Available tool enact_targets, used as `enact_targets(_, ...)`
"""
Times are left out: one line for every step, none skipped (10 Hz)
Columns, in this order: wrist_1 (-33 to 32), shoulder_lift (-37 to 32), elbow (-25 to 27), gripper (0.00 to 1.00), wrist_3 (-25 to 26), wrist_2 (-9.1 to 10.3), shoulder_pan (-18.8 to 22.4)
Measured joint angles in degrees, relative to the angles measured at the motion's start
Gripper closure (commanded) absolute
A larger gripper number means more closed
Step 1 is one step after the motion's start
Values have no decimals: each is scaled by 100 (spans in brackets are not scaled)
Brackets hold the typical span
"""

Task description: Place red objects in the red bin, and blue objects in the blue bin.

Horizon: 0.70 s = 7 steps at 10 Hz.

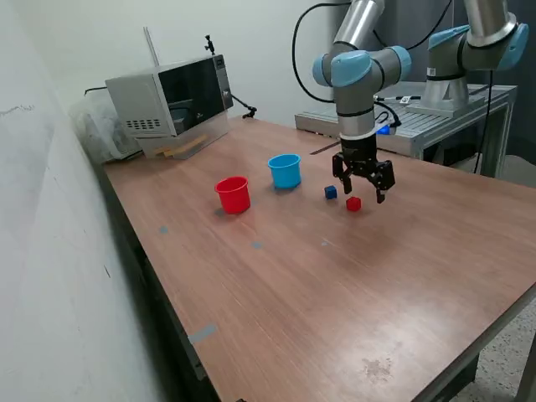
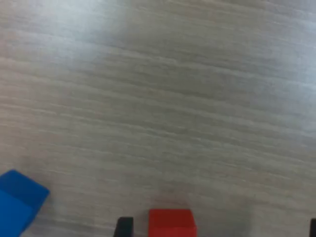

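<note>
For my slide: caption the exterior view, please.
Open gripper hovers over small red cube beside small dark blue cube.

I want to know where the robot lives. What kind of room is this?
Probably a robotics lab or workshop. A robot arm is mounted on a metal bench beside a wooden table, cables trail around, and a microwave sits on the table by the wall.

The surface (image 1: 335, 293) is wood-grain brown; on it stand 2 cups, a red cup (image 1: 233, 194) and a light blue cup (image 1: 285, 170), near each other; toward the exterior view's right lie 1 dark blue cube (image 1: 331, 192) and 1 red cube (image 1: 353, 203), close together but apart; a microwave (image 1: 172, 96) sits at the far corner.
</note>
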Motion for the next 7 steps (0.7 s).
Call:
enact_targets(-2,3,3,0,0,1,14)
enact_targets(-3,7,2,0,0,1,23)
enact_targets(-4,9,-6,0,0,1,28)
enact_targets(-4,13,-17,0,0,1,31)
enact_targets(-4,17,-26,0,0,1,33)
enact_targets(-5,27,-33,0,0,1,35)
enact_targets(-5,38,-38,0,0,1,35)
